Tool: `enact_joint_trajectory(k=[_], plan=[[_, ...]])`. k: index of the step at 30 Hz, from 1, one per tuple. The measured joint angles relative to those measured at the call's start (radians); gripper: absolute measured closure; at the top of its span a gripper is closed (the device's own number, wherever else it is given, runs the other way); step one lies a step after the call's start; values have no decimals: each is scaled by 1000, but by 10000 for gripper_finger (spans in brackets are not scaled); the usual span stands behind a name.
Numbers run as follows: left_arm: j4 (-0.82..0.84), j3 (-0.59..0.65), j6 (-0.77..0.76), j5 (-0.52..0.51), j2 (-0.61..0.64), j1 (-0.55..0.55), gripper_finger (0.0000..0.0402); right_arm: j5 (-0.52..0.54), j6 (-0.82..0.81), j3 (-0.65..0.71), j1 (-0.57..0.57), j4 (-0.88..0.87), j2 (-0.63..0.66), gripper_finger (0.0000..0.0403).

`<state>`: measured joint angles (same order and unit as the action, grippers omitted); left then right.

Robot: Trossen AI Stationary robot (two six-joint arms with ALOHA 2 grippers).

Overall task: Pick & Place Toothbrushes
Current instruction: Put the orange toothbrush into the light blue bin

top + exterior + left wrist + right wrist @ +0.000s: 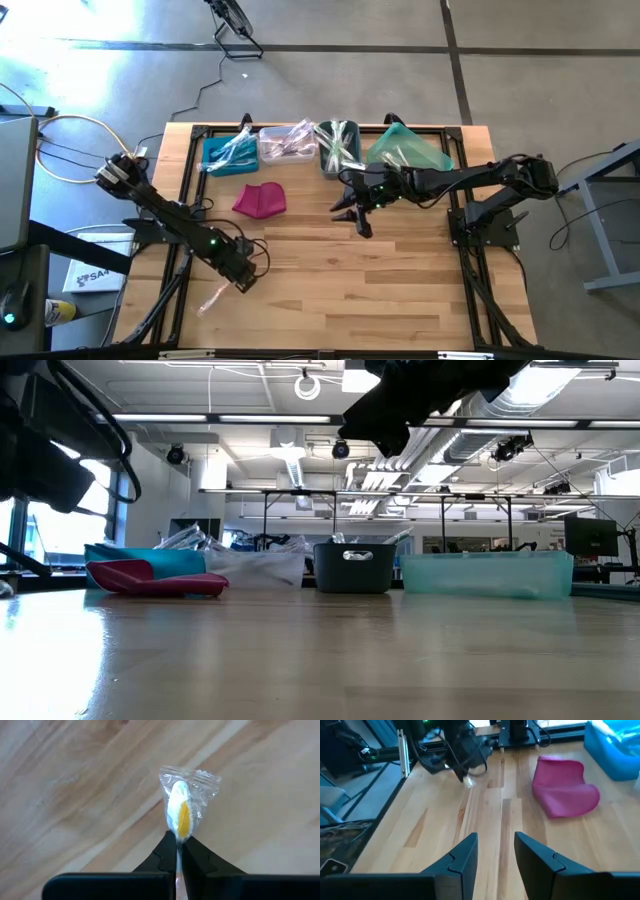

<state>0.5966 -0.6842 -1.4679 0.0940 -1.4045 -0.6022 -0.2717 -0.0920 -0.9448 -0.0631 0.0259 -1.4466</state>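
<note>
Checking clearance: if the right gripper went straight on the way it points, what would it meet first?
Probably bare table; the right gripper is open, the magenta pouch lies aside, and the left gripper sits farther off. Depth is unclear.

Bright, even light falls from ceiling strip lamps (300,418), leaving a pale sheen on the wooden table (400,290) beneath the right gripper (495,852). Glare whitens the floor far beyond the left gripper (178,851). Shadows stay soft (barely any under the arms). The nearest tabletop in the low view is blurred.
</note>
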Motion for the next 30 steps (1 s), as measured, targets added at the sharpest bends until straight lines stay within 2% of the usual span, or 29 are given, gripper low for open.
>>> enact_joint_trajectory(k=[4,8,12,18,24,30], plan=[[13,0,34,-8,59,18,398,-38,-12,0,0,-26,1,282],[18,-2,121,-18,131,82,398,-96,-11,0,0,-27,2,282],[22,-2,285,-51,201,192,399,-126,-10,0,0,-30,7,282],[-1,-2,586,-51,284,419,399,-126,-10,0,-7,-31,11,282],[-154,-2,880,51,329,643,400,-124,-9,0,-48,-30,11,282],[-360,-2,1126,168,336,816,400,-124,-10,0,-89,-24,11,282]])
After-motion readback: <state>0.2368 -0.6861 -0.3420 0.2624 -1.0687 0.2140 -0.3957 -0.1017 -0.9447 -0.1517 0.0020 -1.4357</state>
